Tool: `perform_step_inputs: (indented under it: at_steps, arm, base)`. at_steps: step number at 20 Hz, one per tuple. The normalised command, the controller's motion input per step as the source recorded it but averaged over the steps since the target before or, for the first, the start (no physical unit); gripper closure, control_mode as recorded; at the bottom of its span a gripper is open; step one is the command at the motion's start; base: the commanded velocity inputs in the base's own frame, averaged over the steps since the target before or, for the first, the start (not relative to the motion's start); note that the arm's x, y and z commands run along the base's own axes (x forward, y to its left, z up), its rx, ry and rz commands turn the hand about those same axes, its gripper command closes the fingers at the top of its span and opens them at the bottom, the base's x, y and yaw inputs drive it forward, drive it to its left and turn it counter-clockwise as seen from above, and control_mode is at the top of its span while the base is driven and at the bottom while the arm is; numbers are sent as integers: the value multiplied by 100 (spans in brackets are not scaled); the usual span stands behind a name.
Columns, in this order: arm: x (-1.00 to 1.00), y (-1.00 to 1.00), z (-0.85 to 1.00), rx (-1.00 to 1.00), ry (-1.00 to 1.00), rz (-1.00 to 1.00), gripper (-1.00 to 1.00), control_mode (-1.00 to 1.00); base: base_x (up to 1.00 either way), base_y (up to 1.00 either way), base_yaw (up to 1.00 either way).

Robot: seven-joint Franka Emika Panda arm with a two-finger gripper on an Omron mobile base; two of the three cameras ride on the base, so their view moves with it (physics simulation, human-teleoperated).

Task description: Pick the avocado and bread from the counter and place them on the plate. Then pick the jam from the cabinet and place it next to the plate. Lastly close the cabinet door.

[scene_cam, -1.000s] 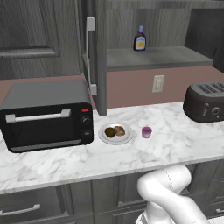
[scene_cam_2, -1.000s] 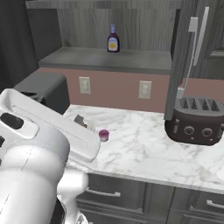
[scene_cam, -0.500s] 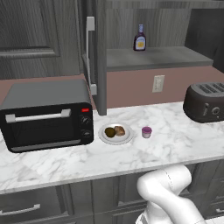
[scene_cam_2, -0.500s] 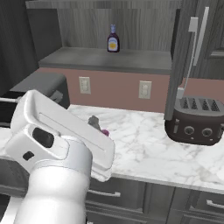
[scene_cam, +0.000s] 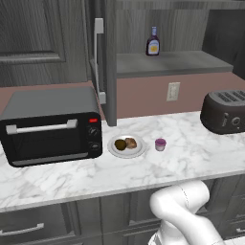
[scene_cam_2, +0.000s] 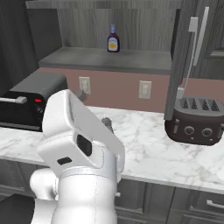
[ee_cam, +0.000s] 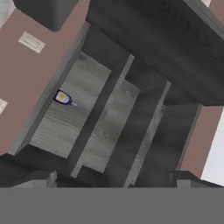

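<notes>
the white arm (scene_cam_2: 83, 148) has swung further up and toward the middle of the right base view, now hiding the jam there.

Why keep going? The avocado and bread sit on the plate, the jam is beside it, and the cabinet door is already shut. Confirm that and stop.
Not quite: the cabinet door stands open, as the left base view shows. The rest holds: the avocado and bread lie on the plate, with the jam beside it on the counter.

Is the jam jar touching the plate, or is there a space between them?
Apart. The left base view shows bare counter between the jam and the plate.
</notes>
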Motion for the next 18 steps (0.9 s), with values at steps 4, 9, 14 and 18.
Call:
perform_step_inputs:
  at_steps: [4, 9, 14, 18]
  arm:
    - [0, -41, 0, 18, 0, 15, -100, -100]
    - [11, -28, 0, 6, 0, 14, -100, -100]
    - [31, -13, -20, 0, 0, 16, -100, -100]
    - [33, -14, -29, 0, 0, 15, -100, -100]
  base:
    - [0, 0, 0]
    - [0, 0, 0]
    - [0, 0, 0]
    - [0, 0, 0]
